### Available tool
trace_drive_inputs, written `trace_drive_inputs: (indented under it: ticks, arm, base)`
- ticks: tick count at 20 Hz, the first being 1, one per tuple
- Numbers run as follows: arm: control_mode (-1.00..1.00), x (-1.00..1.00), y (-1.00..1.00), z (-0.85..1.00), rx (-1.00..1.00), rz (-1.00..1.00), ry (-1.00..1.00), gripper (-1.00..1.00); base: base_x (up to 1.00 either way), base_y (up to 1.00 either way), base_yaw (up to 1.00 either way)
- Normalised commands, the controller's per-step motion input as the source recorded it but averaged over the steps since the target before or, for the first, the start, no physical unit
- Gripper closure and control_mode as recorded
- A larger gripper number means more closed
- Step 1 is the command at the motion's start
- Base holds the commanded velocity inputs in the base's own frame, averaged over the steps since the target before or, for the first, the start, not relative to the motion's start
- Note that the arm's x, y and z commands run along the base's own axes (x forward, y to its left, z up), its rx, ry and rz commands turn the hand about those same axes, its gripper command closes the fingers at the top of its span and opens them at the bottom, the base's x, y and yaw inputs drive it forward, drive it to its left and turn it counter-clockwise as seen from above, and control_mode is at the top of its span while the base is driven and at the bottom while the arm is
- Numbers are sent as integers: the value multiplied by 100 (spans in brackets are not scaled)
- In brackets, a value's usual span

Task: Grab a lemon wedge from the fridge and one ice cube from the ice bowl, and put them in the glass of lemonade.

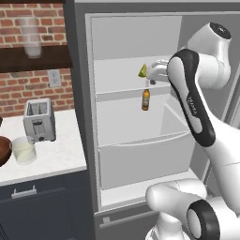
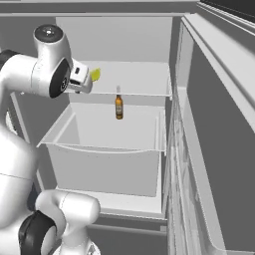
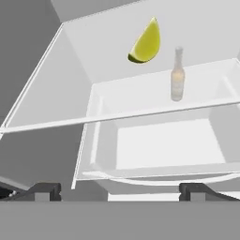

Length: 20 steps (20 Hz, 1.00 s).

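Note:
The fridge [image 1: 79, 93] stands open. On its upper shelf lies the yellow-green lemon wedge [image 1: 143, 71] [image 2: 95, 74] [image 3: 145, 43]. My gripper [image 1: 151, 75] [image 2: 87, 82] [image 3: 119, 191] hovers just short of the wedge, open, with nothing between its fingertips [image 3: 44, 191]. On the counter to the left, the glass of lemonade [image 1: 23, 150] stands in front of the toaster. An edge of the dark wooden ice bowl [image 1: 3, 149] shows at the left border. The ice cube is out of view.
A brown bottle [image 1: 146, 99] [image 2: 118, 106] [image 3: 177, 75] stands on the shelf below the wedge, above a deep drawer [image 1: 145, 154]. A toaster [image 1: 40, 121] sits on the white counter. A tall frosted glass [image 1: 31, 37] is on the wall shelf. The fridge door [image 2: 219, 124] hangs open on the right.

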Motion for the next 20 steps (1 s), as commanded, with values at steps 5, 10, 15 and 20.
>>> trace_drive_inputs:
  ticks: [5,10,15,20]
  arm:
    - [-100,37,36,1,-4,-12,0,-100]
    - [-100,53,11,23,-11,-3,10,-100]
    - [-100,50,-3,4,-9,0,9,-100]
    - [-100,36,-13,-12,0,0,0,-100]
  base:
    - [0,0,0]
    - [0,0,0]
    - [0,0,0]
    - [0,0,0]
